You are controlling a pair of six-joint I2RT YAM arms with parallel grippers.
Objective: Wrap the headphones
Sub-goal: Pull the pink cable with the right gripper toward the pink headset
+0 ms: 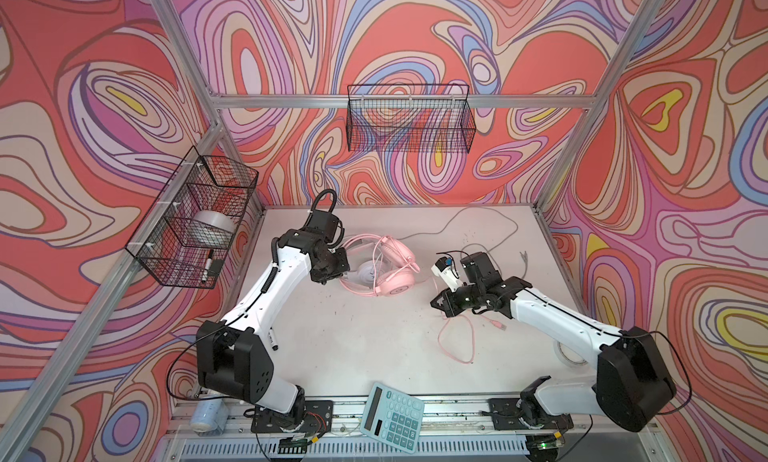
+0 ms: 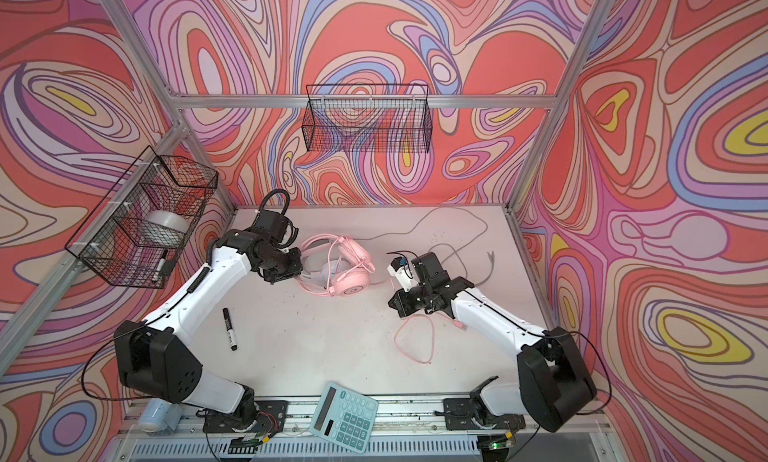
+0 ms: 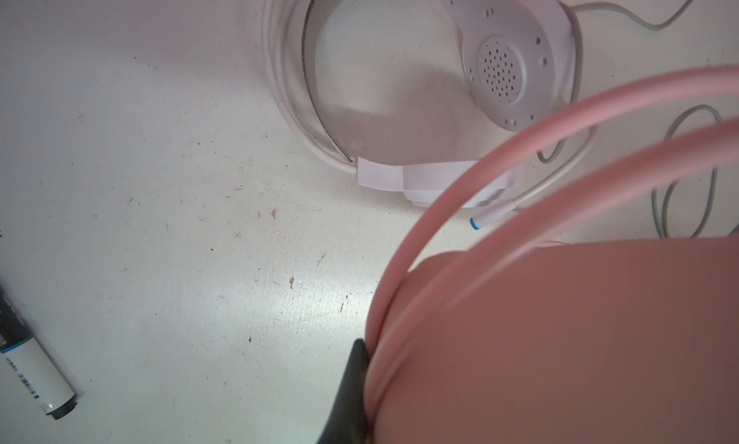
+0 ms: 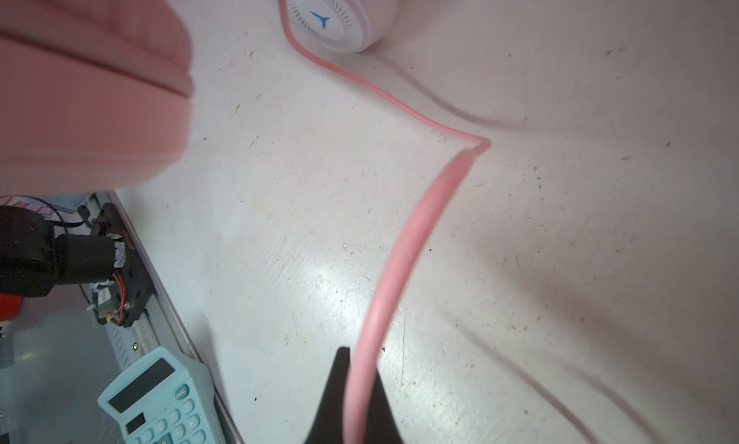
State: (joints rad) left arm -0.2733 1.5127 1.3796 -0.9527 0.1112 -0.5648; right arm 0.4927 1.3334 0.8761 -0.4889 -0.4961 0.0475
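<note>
Left pincer [image 1: 330, 272] clamps the pink plastic over-ear headset [image 1: 395, 287]; right pincer [image 4: 360, 390], near it, pinches its thin pink cable [image 4: 416, 222]: winding wants gentle tension.

white arm links [image 1: 266, 297], black joints [image 1: 232, 360], coiled black cable [image 2: 199, 279], black gripper fingers [image 4: 336, 394]

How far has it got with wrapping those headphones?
Early on. Two strands of the pink cable already seem to run around the pink headset, which the left gripper clamps. The right gripper is shut on that cable, with a slack loop lying on the table. Left to do: winding that in, then the white headset, whose grey cable sprawls loose.
</note>
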